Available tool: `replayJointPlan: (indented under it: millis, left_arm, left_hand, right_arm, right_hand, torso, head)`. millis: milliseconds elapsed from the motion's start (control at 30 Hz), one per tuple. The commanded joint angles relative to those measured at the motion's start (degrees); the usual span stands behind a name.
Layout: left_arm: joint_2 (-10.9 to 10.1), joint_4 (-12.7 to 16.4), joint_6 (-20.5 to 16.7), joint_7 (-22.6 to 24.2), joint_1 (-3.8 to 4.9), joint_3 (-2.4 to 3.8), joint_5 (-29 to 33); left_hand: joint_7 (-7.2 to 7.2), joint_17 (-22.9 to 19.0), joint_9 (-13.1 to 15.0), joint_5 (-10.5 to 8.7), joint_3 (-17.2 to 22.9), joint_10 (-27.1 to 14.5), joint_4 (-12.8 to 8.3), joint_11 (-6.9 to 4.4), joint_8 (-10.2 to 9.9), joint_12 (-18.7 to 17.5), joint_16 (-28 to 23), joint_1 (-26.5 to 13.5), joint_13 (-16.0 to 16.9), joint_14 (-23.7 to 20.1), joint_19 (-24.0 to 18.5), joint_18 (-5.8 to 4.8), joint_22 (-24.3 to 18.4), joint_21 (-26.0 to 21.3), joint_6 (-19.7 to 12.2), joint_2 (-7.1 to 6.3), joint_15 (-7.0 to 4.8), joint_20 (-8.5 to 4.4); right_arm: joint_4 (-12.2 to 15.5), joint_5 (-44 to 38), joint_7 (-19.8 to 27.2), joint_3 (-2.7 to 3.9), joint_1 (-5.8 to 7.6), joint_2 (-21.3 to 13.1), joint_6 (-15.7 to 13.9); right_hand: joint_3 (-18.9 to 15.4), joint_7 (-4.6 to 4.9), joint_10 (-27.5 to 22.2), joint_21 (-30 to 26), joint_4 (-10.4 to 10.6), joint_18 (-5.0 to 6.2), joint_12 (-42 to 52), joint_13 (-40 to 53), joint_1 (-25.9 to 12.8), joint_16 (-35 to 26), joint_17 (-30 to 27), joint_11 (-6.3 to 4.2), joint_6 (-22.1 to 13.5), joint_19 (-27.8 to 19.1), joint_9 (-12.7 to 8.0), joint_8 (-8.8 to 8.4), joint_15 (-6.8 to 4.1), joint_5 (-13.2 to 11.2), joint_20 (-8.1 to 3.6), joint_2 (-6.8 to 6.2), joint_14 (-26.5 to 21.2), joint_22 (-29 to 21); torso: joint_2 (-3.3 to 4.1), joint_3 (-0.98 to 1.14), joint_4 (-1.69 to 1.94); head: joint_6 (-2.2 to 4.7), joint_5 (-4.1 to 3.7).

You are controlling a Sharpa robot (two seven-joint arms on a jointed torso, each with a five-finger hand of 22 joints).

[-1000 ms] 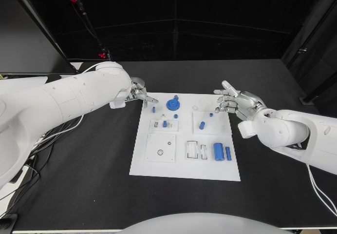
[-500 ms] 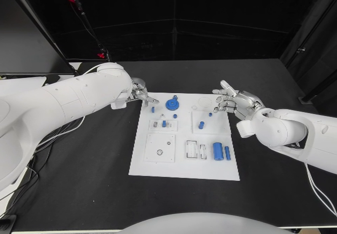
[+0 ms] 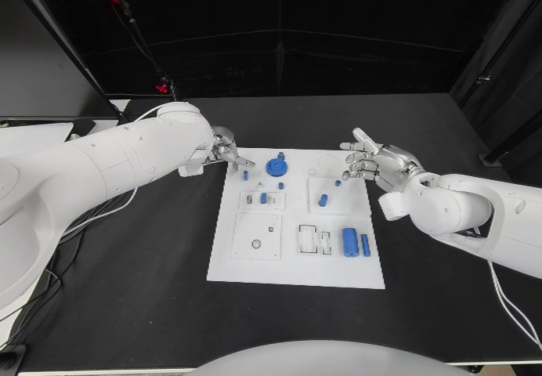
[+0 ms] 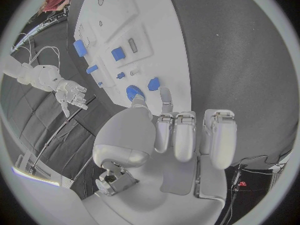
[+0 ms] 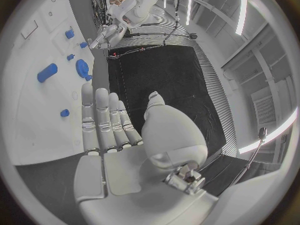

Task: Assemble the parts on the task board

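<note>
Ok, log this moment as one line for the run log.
left hand: index finger extended, other fingers curled, at task board far-left corner | right hand: open, over far-right edge | blue parts: on board, none held

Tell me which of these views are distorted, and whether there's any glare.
Head view: straight lines, the task board evenly lit, no glare. Left wrist view: strong fisheye, the board's edges bend, the left hand looms large. Right wrist view: same circular warp, bright ceiling strips flare beyond the right hand.

A black tabletop (image 3: 135, 274) carries everything here. Thin white cables (image 3: 68, 227) trail over its left edge, and a small red object (image 3: 166, 88) sits just beyond its far left corner.
</note>
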Motion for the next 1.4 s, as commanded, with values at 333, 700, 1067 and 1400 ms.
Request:
replayJointPlan:
  millis: [333,700,1067,1400]
  left_arm:
    - [0.5,0.1,1.9,-1.6,-0.34,0.05,-0.2]
    - [0.5,0.6,2.2,-1.8,-0.5,0.05,-0.2]
    - [0.7,0.5,2.4,-1.0,-0.54,0.05,-0.2]
    - [0.7,0.4,3.0,-0.9,-0.56,0.05,-0.2]
  left_hand:
    - [0.17,15.1,0.3,0.89,0.3,6.0,0.0,0.58,0.2,0.2,0.0,0.6,15.0,6.0,6.1,-0.37,15.1,0.2,-0.9,1.28,0.69,0.25]
    - [0.25,15.1,0.4,1.61,0.5,6.0,0.1,0.64,0.1,0.2,0.0,0.5,15.0,6.0,6.1,-0.37,15.1,0.2,-1.2,2.14,0.77,0.32]
    - [0.15,15.1,0.5,5.54,1.1,6.0,0.1,0.59,-0.3,0.2,0.0,1.4,15.0,6.0,6.1,-0.37,15.1,0.2,-1.3,3.6,0.81,0.43]
    - [-0.14,15.1,0.3,12.36,2.3,6.0,0.1,0.34,-0.9,0.2,0.0,4.8,15.0,6.0,6.1,-0.37,15.1,0.2,-1.5,3.5,0.69,0.37]
  right_arm:
    - [0.1,0.0,0.7,0.03,0.08,0.2,0.6]
    - [0.2,0.0,0.6,0.03,0.08,0.2,0.5]
    - [0.2,0.0,0.4,0.03,0.08,0.3,0.4]
    - [0.3,0.0,0.3,0.03,0.08,0.3,0.3]
  right_hand:
    - [-0.3,1.49,-0.2,-0.3,0.1,0.56,0.4,-0.1,0.0,0.2,-0.1,-0.02,-0.5,-0.2,-0.1,0.27,0.11,0.3,0.25,0.62,-0.5,-0.1]
    - [-0.3,1.5,-0.3,-0.3,0.1,0.56,0.4,-0.1,0.1,0.3,-0.1,-0.01,-0.5,-0.2,-0.1,0.3,0.12,0.3,0.26,0.63,-0.5,-0.1]
    - [-0.3,1.5,-0.3,-0.3,0.1,0.56,0.4,-0.1,0.1,0.3,-0.1,-0.01,-0.5,-0.2,-0.1,0.3,0.12,0.3,0.26,0.63,-0.5,-0.1]
    - [-0.3,1.5,-0.3,-0.3,0.1,0.56,0.4,-0.1,0.1,0.3,-0.1,-0.01,-0.5,-0.2,-0.1,0.3,0.12,0.3,0.26,0.63,-0.5,-0.1]
  torso:
    - [0.02,-0.02,0.01]
    - [-0.01,0.03,0.1]
    - [0.01,0.02,-0.02]
    - [0.01,0.02,0.0]
  head:
    - [-0.24,-0.33]
    - [-0.36,-0.41]
    - [-0.53,-0.49]
    - [-0.67,-0.64]
